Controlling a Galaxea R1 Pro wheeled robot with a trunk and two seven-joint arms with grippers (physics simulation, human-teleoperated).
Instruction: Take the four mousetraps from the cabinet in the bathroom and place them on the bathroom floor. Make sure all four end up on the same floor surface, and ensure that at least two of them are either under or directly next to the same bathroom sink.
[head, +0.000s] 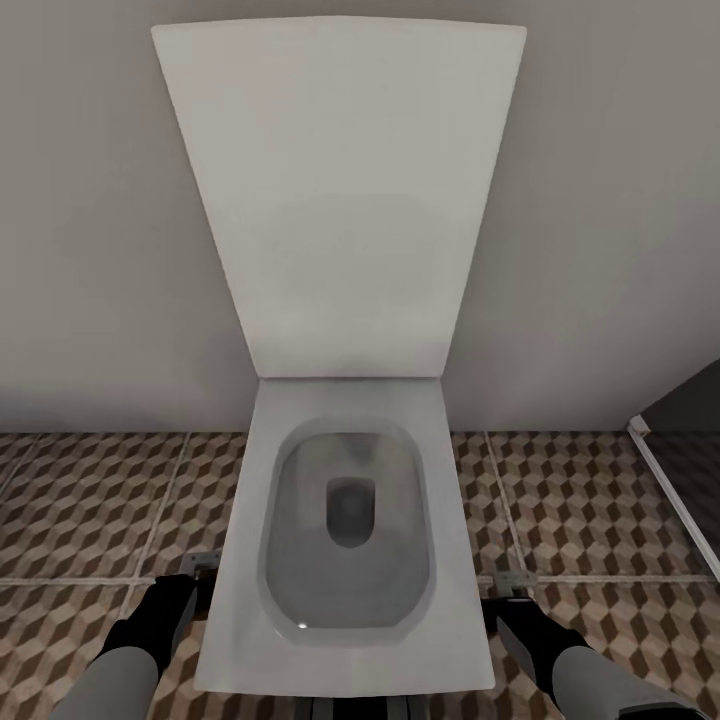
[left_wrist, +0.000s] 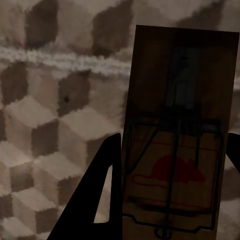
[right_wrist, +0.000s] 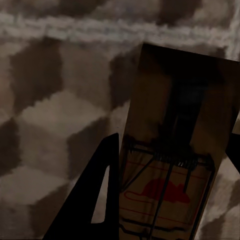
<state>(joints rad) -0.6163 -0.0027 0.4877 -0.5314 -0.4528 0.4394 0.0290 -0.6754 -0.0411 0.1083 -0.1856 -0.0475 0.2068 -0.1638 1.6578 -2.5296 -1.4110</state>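
Left pincer (left_wrist: 170, 165), right pincer (right_wrist: 172, 170) both clamped

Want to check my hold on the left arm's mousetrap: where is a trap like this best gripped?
By the board's two long edges, as the left tool does now: the mousetrap is flat, and wire and spring cover its face, so come in lengthwise from a short end.

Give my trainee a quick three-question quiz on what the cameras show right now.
1. True or false: each gripper is holding a mousetrap.
2. What white fixture stands straight ahead in the head view? A) bathtub B) toilet C) sink
3. What pattern covers the bathroom floor?

Key:
1. True: the left gripper holds a mousetrap, and the right gripper holds another mousetrap.
2. B, the toilet, lid up.
3. Brown and cream cubes on the bathroom floor.
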